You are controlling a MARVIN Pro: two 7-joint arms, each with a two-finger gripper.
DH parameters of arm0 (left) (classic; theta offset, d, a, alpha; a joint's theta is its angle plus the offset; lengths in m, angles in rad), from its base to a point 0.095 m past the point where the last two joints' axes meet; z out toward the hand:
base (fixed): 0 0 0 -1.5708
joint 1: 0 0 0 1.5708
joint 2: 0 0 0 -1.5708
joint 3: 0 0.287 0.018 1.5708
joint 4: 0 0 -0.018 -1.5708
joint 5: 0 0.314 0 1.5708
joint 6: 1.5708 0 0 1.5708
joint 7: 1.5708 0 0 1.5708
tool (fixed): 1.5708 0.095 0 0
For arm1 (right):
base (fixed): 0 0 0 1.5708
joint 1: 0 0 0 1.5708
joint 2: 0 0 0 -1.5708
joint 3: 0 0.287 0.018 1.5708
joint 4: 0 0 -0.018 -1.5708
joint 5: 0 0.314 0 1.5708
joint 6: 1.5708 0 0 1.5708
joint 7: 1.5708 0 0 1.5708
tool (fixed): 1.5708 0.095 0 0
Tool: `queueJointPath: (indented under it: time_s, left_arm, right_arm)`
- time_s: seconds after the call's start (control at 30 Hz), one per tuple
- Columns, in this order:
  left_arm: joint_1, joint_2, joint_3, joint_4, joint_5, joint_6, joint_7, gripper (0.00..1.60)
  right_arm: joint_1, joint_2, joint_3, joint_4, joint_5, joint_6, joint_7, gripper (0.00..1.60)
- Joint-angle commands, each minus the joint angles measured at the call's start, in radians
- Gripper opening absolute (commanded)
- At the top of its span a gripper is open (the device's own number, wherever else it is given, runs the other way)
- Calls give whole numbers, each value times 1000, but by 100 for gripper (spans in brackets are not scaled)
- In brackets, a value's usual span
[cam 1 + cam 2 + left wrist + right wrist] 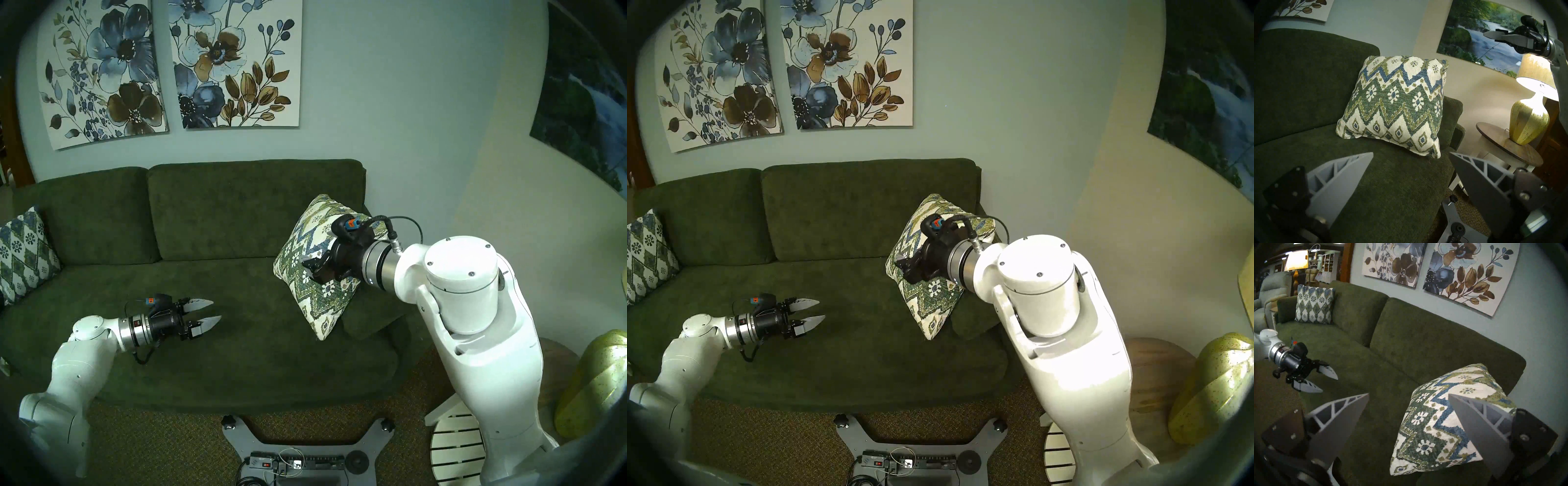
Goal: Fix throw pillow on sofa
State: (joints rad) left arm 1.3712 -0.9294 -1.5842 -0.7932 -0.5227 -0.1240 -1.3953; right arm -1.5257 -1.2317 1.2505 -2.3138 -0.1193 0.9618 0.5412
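The throw pillow [312, 305], cream with green and blue zigzag bands, stands tilted at the right end of the dark green sofa [237, 220] and leans on the armrest [369, 322]. My right gripper [310, 268] hovers in front of the pillow's upper face. In the right wrist view the right gripper [1408, 394] is open and empty, with the pillow [1432, 421] just beyond its right finger. My left gripper [207, 310] is open and empty above the seat's left half. In the left wrist view the pillow [1395, 105] faces the open left gripper [1411, 153].
A second cushion [23, 251] with a diamond lattice leans at the sofa's left end. A lit lamp [1529, 122] stands on a round side table [1500, 135] right of the armrest. My base [298, 451] with cables is on the carpet in front of the sofa.
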Motion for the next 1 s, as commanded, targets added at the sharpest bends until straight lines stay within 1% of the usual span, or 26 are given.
queueJointPath:
  time_s: [0.0, 0.1, 0.13, 0.17, 0.2, 0.27, 0.3, 0.4, 0.43, 0.53, 0.57, 0.6, 0.7, 0.77, 0.83, 0.87, 0.97]
  left_arm:
    - [-6, -1, -2, -4, -2, 0, 0, 160]
    - [-7, -1, -2, -4, -3, 0, 0, 160]
    - [-7, -1, -2, -4, -3, 0, 0, 160]
    - [-7, -1, -2, -4, -3, 0, 0, 160]
    - [-7, -1, -2, -4, -3, 0, 0, 160]
    - [-7, -1, -3, -4, -3, 0, 0, 160]
    - [-7, -1, -3, -4, -3, 0, 0, 160]
    - [-7, -1, -3, -4, -3, 0, 0, 160]
    - [-7, -1, -3, -4, -3, 0, 0, 160]
    - [-7, -1, -3, -5, -4, 0, 0, 160]
    - [-7, -1, -3, -5, -4, 0, 0, 160]
    - [-8, -1, -3, -5, -4, 0, 0, 160]
    - [-8, -2, -4, -5, -4, 0, 0, 160]
    - [-8, -2, -4, -5, -5, 0, 0, 160]
    - [-8, -2, -4, -5, -5, 0, -1, 160]
    - [-8, -2, -4, -5, -5, 0, 0, 160]
    - [-8, -2, -4, -5, -5, 0, -1, 160]
  right_arm:
    - [-126, 78, 5, 11, -11, -2, -28, 160]
    - [-154, 100, 15, 34, -16, -2, -48, 160]
    - [-180, 105, 26, 39, -19, -2, -59, 160]
    - [-175, 109, 31, 50, -19, -2, -66, 160]
    - [-208, 111, 49, 53, -23, -2, -80, 160]
    - [-218, 112, 73, 71, -25, -2, -100, 160]
    - [-240, 109, 92, 74, -26, -2, -114, 160]
    - [-270, 97, 137, 87, -24, -2, -149, 160]
    - [-296, 89, 157, 82, -25, -2, -162, 160]
    - [-328, 53, 206, 76, -10, -2, -199, 160]
    - [-349, 38, 223, 66, -6, -2, -212, 160]
    - [-352, 23, 232, 63, 0, -2, -221, 160]
    - [-397, -31, 272, 41, 18, -2, -256, 160]
    - [-418, -54, 289, 27, 39, -2, -275, 160]
    - [-454, -88, 298, 5, 50, -29, -291, 160]
    - [-451, -84, 288, 2, 58, -52, -291, 160]
    - [-502, -133, 311, -21, 72, -93, -322, 160]
